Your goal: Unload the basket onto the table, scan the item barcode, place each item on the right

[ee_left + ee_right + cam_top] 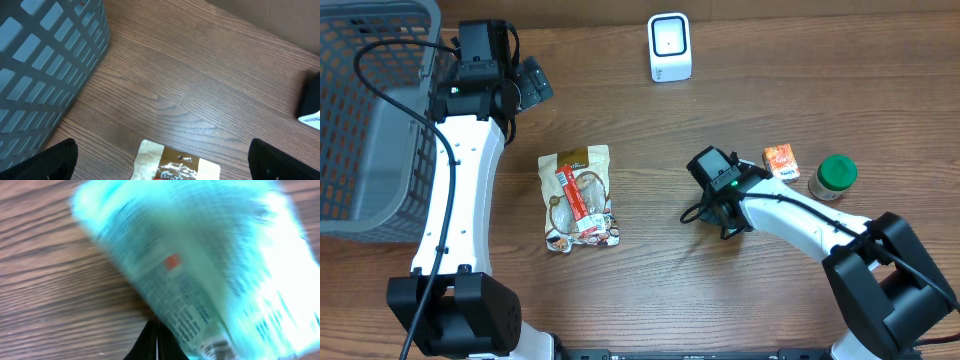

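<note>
Right gripper [152, 341] pinched together; blurred teal packet [200, 265] fills wrist view, contact unclear. Pouch [579, 198] flat at its 9 o'clock, cut off in left wrist view. Left gripper [532, 82] spread wide, 11 o'clock. Scanner [670, 47] at 12.

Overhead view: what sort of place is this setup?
Probably a mock shop checkout: a white scanner, a grey plastic basket, and a snack pouch on a wooden table.
</note>
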